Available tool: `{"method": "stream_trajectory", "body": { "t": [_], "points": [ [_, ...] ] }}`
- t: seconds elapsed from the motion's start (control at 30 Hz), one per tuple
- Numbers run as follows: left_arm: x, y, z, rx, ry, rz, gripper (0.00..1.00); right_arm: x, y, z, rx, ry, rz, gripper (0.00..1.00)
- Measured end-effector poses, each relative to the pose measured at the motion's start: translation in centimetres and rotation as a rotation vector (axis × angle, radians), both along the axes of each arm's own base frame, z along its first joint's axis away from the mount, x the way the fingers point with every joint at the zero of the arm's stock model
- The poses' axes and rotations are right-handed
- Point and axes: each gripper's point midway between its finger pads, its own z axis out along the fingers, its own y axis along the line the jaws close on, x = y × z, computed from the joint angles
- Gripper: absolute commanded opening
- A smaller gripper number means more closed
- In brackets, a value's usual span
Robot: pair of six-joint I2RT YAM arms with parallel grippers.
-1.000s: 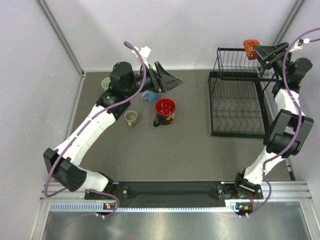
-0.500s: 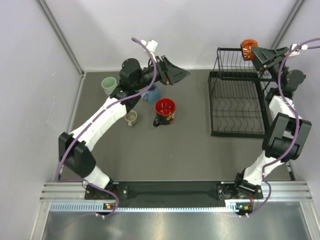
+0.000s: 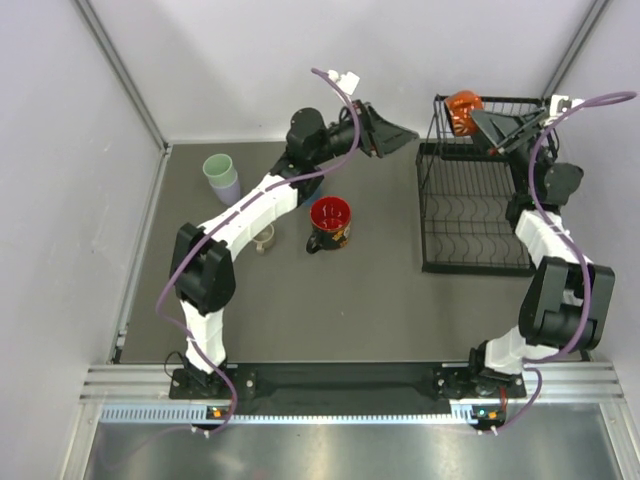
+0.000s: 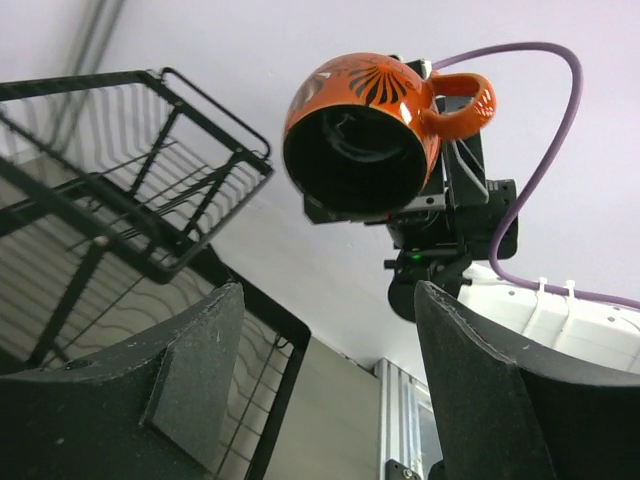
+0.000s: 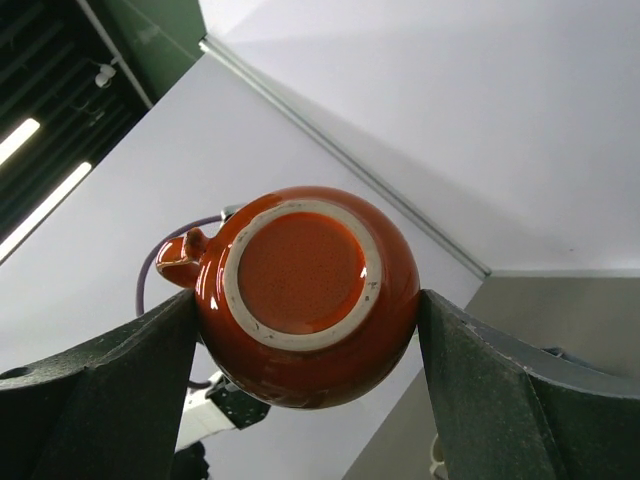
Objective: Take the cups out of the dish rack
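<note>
Orange mug [image 3: 462, 110] was clamped across its body by right end effector [image 5: 305, 300], above rack [image 3: 470, 215] at 1 o'clock. Left end effector [image 4: 330, 330] was seen spread, empty. Mug was judged glazed, slick, breakable; body best gripped.

Six cups [image 3: 330, 215] visible, one dish rack [image 3: 475, 215], two arms [image 3: 245, 210].

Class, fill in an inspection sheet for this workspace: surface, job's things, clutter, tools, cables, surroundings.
Surface: dark grey table.
Job's things: orange mug held aloft at the black dish rack, far corner; green tumbler, lavender tumbler, beige mug, blue mug, red-lined black mug on the table.
Clutter: nothing seen.
Tools: left tool open, empty; right tool shut on the orange mug.
Cables: left purple cable, right purple cable: looping free above wrists.
Surroundings: pale walls, metal rail at near edge.
</note>
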Motion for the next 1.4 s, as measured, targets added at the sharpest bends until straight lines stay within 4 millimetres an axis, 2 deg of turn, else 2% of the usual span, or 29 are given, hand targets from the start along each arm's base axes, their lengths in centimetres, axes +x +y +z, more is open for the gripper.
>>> {"method": "stream_trajectory", "body": {
  "t": [0.17,0.33,0.73,0.83,0.9,0.97,1.0,1.03,1.07,1.13,1.17,1.2,1.23,1.27,1.4],
  "points": [
    [-1.9,-1.8,0.8,-0.019,-0.048,-0.047,0.73,-1.5,2.3,0.0,0.014,-0.011,0.042,0.0],
    [-3.3,-2.7,1.3,-0.026,-0.091,-0.074,0.73,-1.6,3.4,-0.3,0.031,-0.002,0.058,0.0],
    [-3.9,-2.8,2.1,-0.051,-0.122,-0.092,0.67,-2.0,5.8,-1.0,0.043,0.006,0.085,0.0],
    [-4.0,-2.8,2.1,-0.05,-0.121,-0.096,0.61,-2.1,6.4,-1.1,0.043,0.002,0.092,0.0],
    [-4.0,-2.8,2.1,-0.05,-0.119,-0.098,0.53,-2.2,7.0,-1.1,0.041,0.001,0.101,0.0],
    [-4.0,-2.8,2.1,-0.05,-0.118,-0.1,0.41,-2.4,7.8,-1.1,0.039,-0.005,0.112,0.0],
    [-4.0,-2.8,2.0,-0.05,-0.117,-0.101,0.28,-2.6,8.3,-1.1,0.036,-0.009,0.122,0.0],
    [-4.1,-2.8,2.0,-0.05,-0.115,-0.103,0.22,-2.7,8.7,-1.1,0.035,-0.01,0.132,0.01],
    [-4.3,-2.8,2.0,-0.048,-0.123,-0.115,0.15,-2.6,8.9,-1.2,0.039,-0.005,0.129,0.04],
    [-4.4,-2.8,2.1,-0.05,-0.134,-0.115,0.0,-2.6,8.9,-1.4,0.053,0.012,0.132,0.17],
    [-4.4,-2.7,2.1,-0.052,-0.143,-0.114,0.0,-2.6,9.0,-1.5,0.062,0.025,0.138,0.22],
    [-4.5,-2.6,2.0,-0.053,-0.144,-0.11,0.0,-2.7,9.1,-1.7,0.066,0.037,0.146,0.37],
    [-4.6,-2.4,1.8,-0.049,-0.143,-0.106,0.0,-2.8,9.3,-1.9,0.066,0.046,0.154,0.46],
    [-4.7,-2.1,1.5,-0.044,-0.136,-0.095,0.0,-2.8,9.5,-2.0,0.062,0.051,0.161,0.66],
    [-5.4,-1.1,1.3,-0.02,-0.124,-0.074,0.0,-3.6,10.1,-2.2,0.024,0.061,0.18,0.99]
  ]
}}
